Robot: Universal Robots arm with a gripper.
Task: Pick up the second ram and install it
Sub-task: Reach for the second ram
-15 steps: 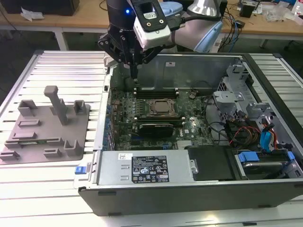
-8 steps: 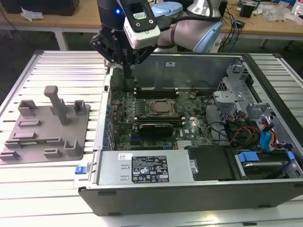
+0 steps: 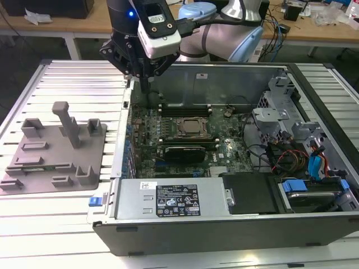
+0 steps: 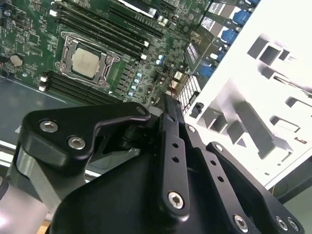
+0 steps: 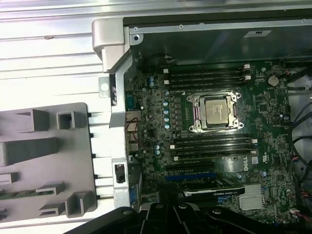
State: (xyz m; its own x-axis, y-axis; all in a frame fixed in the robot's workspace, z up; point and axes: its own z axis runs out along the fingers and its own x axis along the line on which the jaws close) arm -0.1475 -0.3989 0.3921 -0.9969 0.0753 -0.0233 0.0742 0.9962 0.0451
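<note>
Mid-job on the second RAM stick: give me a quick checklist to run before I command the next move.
1. Gripper position: above the case wall, between the holder tray and the motherboard. Ok.
2. Second ram: a green stick that appears to lie in the tray in the first wrist view. Ok.
3. Gripper load: none.
4. Free memory slots beside the CPU socket: ok.
5. Cables away from the slots: ok.
</note>
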